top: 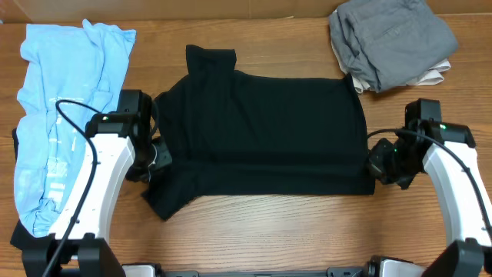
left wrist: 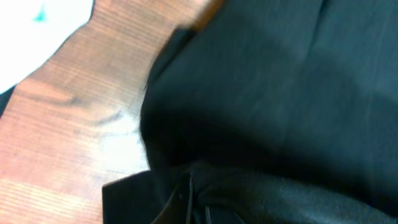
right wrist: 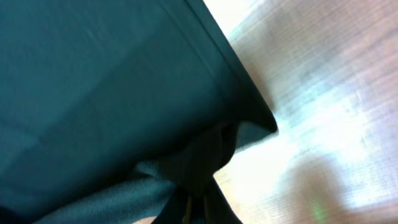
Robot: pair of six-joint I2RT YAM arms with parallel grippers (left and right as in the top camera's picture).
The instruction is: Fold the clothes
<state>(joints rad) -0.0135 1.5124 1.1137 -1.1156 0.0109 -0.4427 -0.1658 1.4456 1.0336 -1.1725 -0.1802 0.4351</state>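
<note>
The black T-shirt (top: 269, 123) is mid-table (top: 261, 231), its near part held up off the table, the left gripper (top: 157, 158) and right gripper (top: 378, 168) each clamped on its bunched side edges, between a light-blue garment (top: 61, 115) with unreadable white print and a folded grey garment (top: 388, 38).

Bright even light, wrist views blurred (overhead view sharp), white glare on table (right wrist: 323, 118)

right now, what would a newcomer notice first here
A black shirt is spread across the middle of the table, its near part held up, the left claw pinching its left edge and the right claw its right edge. A light blue garment lies crumpled at far left; a folded grey garment sits top right.
</note>
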